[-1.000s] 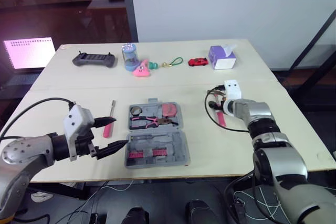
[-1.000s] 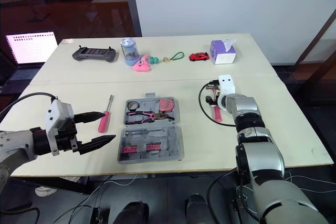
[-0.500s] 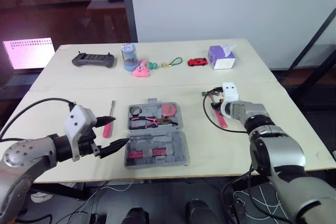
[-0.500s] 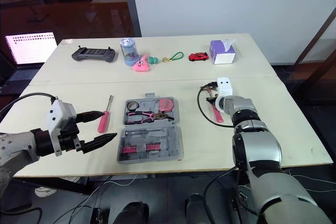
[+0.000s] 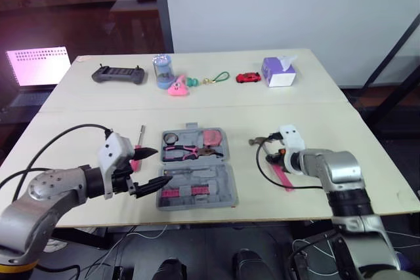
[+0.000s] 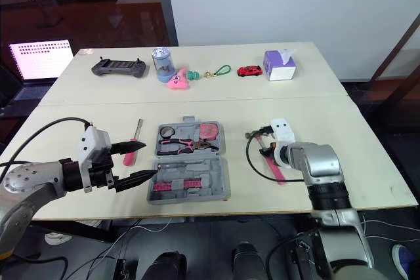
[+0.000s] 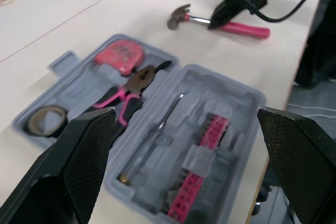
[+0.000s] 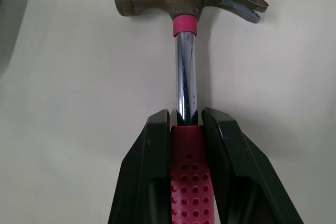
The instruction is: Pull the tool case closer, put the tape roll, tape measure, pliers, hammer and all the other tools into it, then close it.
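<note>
Now, left gripper (image 6: 151, 159): fingers spread wide and holding nothing; it hovers at the left edge of the case's front half, well above it and not touching.
screwdriver (image 6: 128, 157): pink handle, lying on the table (image 6: 328, 116) just left of the case, partly behind the upper left finger; not yet packed.
tool case (image 6: 213, 178): open flat near the table's front edge; the tape roll (image 7: 30, 123), pliers (image 7: 134, 85) and tape measure (image 7: 122, 56) lie in the far half, bits and a thin tool in the near half.
hammer (image 8: 186, 77): right of the case and apart from it, head toward the case; I cannot tell if it is lifted off the table.
right gripper (image 8: 186, 121): clamped on the hammer, where the steel shaft meets the pink grip.
cable (image 6: 247, 155): black loop close to the hammer head.
risk: the heavy head may swing the hammer between the fingers during the carry; the claw may catch the cable; a low pass may knock the packed tools or push the case.
</note>
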Tool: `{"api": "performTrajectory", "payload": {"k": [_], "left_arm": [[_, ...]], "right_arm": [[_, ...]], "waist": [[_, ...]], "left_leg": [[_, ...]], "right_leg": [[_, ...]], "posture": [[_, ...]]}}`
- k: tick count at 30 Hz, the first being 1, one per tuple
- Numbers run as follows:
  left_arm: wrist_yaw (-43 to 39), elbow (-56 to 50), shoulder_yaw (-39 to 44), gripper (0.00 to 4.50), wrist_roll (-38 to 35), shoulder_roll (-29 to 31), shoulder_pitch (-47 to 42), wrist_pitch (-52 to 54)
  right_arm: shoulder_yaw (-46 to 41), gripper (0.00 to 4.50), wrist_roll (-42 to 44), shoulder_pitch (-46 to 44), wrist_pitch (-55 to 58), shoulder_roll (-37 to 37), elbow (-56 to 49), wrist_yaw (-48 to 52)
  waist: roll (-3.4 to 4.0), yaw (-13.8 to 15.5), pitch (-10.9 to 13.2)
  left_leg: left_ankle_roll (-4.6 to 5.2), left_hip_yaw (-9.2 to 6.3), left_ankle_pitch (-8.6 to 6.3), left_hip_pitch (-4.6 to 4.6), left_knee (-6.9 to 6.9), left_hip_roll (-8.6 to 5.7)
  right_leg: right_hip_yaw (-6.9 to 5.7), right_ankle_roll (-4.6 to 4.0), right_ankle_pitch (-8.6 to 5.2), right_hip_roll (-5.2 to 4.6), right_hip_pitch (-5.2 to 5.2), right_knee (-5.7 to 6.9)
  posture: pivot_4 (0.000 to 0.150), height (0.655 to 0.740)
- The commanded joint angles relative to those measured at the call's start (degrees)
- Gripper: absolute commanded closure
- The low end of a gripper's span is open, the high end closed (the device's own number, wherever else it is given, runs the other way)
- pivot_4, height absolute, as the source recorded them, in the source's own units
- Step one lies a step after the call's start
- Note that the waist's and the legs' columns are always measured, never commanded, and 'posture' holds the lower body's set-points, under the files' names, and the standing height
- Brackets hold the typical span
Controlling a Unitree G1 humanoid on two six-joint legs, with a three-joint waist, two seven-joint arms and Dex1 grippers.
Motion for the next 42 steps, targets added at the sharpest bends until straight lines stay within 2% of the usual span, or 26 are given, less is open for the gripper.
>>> {"api": "performTrajectory", "payload": {"k": [1,4,5,8,11,12,22,25,32,33,42], "left_arm": [[-1.5,1.1,0.3,0.0,0.9,0.4,-1.1,-2.0],[-2.4,2.0,-0.3,0.0,1.5,0.3,-1.5,-2.7],[-2.5,2.2,-0.4,0.0,1.6,0.2,-1.6,-2.8],[-2.9,2.6,-0.4,0.0,1.9,0.0,-1.3,-3.3],[-2.9,2.6,0.0,0.0,2.2,-0.2,-1.1,-3.4],[-2.8,2.6,0.1,0.0,2.2,-0.2,-1.0,-3.4],[-1.4,1.3,1.9,0.0,2.3,-0.2,0.5,-3.1],[-1.1,1.1,1.9,0.0,2.3,-0.1,0.6,-3.0],[-1.0,1.2,2.1,0.0,2.4,0.3,0.7,-3.1],[-1.0,1.1,2.1,0.0,2.4,0.3,0.7,-3.1],[-0.6,1.1,1.9,0.0,2.7,0.1,0.5,-3.1]], "right_arm": [[-1.7,4.05,2.1,2.8,4.7,-0.6,-9.2,-0.4],[-2.4,4.05,3.2,4.8,5.6,0.1,-11.7,-0.4],[-1.8,3.0,3.2,4.8,4.9,-0.4,-11.6,-0.3],[0.3,1.71,2.2,3.9,1.6,-2.1,-10.7,-0.5],[1.7,0.19,1.9,3.1,-0.9,-3.0,-9.3,-0.2],[2.0,0.04,2.0,2.8,-1.6,-3.1,-8.7,0.0],[3.4,0.04,1.2,5.4,-11.7,-0.1,-0.5,-1.1],[3.5,0.78,0.8,6.8,-14.5,0.9,0.0,-1.6],[3.5,4.28,0.6,7.7,-13.1,2.3,-2.9,-3.0],[3.5,4.46,0.5,7.5,-12.9,2.5,-3.2,-3.4],[-0.9,4.46,0.1,2.1,-10.8,9.3,-3.5,-10.9]], "waist": [[0.0,0.0,0.0],[0.0,0.0,0.0],[-0.01,-0.1,0.0],[-0.01,-0.1,0.0],[-0.01,-0.1,0.0],[-0.02,-0.1,0.0],[-0.08,0.0,0.0],[-0.1,-0.1,0.0],[-0.1,-0.1,-0.1],[-0.1,-0.1,-0.1],[-0.06,-0.2,0.0]], "left_leg": [[0.0,0.0,0.0,0.0,0.0,0.0],[0.01,0.0,-0.01,-0.01,-0.01,0.0],[0.01,0.01,-0.01,-0.01,0.0,0.0],[0.01,0.01,-0.01,0.01,0.0,0.0],[0.01,0.01,-0.01,0.0,0.0,0.0],[0.01,0.01,-0.01,0.0,0.01,0.0],[0.01,0.01,-0.01,0.01,0.01,0.0],[0.01,0.0,-0.01,0.06,0.01,0.0],[0.01,-0.01,-0.01,0.07,0.01,0.01],[0.01,0.0,-0.01,0.07,0.01,0.0],[0.01,-0.01,-0.01,0.05,0.0,0.01]], "right_leg": [[0.0,0.0,0.0,0.01,0.0,0.0],[0.0,0.0,0.0,0.0,0.0,-0.02],[0.01,0.0,0.0,0.0,0.0,-0.03],[0.01,0.0,0.0,0.0,0.0,-0.01],[0.01,0.0,0.0,-0.01,0.0,-0.02],[0.01,0.0,0.0,0.0,0.01,-0.02],[0.0,0.0,0.0,-0.01,0.02,-0.02],[0.01,0.0,0.0,0.0,0.07,-0.02],[0.0,0.0,0.0,0.01,0.08,-0.01],[0.01,0.0,0.0,0.01,0.08,-0.01],[0.01,0.0,0.0,0.02,0.03,0.0]], "posture": [[0.15,0.74],[0.15,0.74],[0.15,0.74],[0.15,0.74],[0.15,0.74],[0.15,0.74],[0.15,0.74],[0.15,0.74],[0.15,0.74],[0.15,0.74],[0.15,0.74]]}}
